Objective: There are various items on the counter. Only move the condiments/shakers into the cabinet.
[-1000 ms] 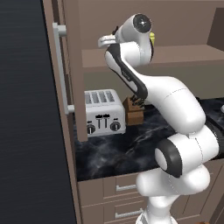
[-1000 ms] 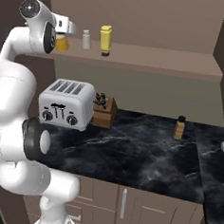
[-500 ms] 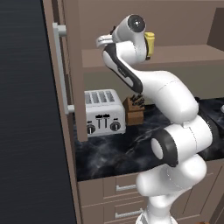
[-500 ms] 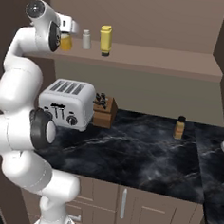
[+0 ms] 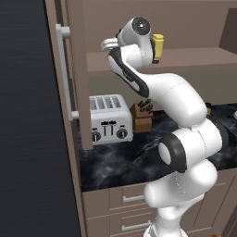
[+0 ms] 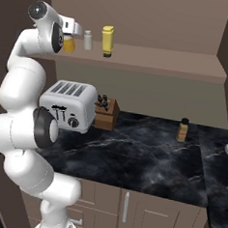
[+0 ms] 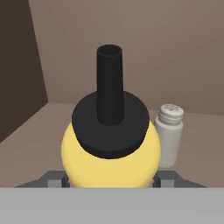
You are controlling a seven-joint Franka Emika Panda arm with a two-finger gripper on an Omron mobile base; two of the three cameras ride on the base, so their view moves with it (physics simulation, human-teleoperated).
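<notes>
Reaching up into the brown wooden wall cabinet, the white arm holds its pincer at the left end of the flat inner shelf, with the jaws pinching a round yellow squeeze bottle with a black cap and dark spout. In the hand view that bottle sits between the 2 finger tips, their grey pads close against its sides, and its spout points up; whether its base rests on the shelf cannot be told. Just beside it on the shelf stands a pale grey cylindrical shaker with a perforated top, upright. In the right base view the shaker stands between the held bottle and a tall yellow bottle with a darker cap, which is also upright on the shelf. Down on the black marble-patterned table, a silver 4-slot toaster with black knobs stands at the left, with a brown wooden knife block touching or just beside it. A small brown bottle with a dark cap stands well apart to the right, near the back wall. The cabinet door with its long silver bar handle hangs open at the left.
</notes>
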